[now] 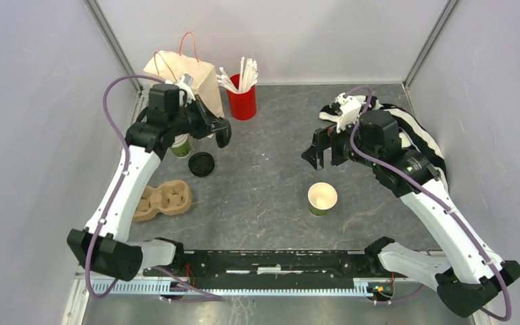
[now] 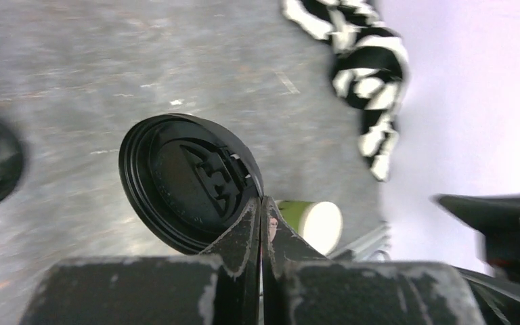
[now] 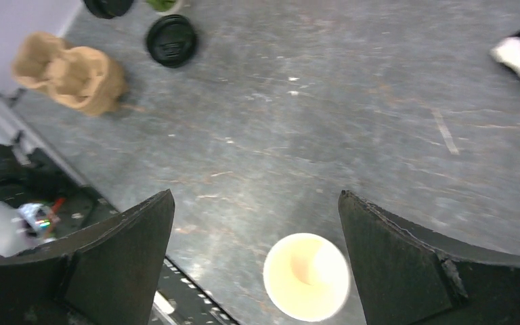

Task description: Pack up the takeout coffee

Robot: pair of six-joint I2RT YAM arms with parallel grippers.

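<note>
Lid (image 2: 176,177) in left end effector (image 2: 262,206)

The round black plastic lid (image 2: 184,181) looked glossy and smooth; the grey table (image 1: 264,203) around the lidless green paper cup (image 1: 322,198) was matt and scuffed.

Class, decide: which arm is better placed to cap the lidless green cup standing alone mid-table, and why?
Left. The left gripper is shut on a black lid; the right gripper hangs open and empty near the lidless cup, likelier to steady it.
</note>
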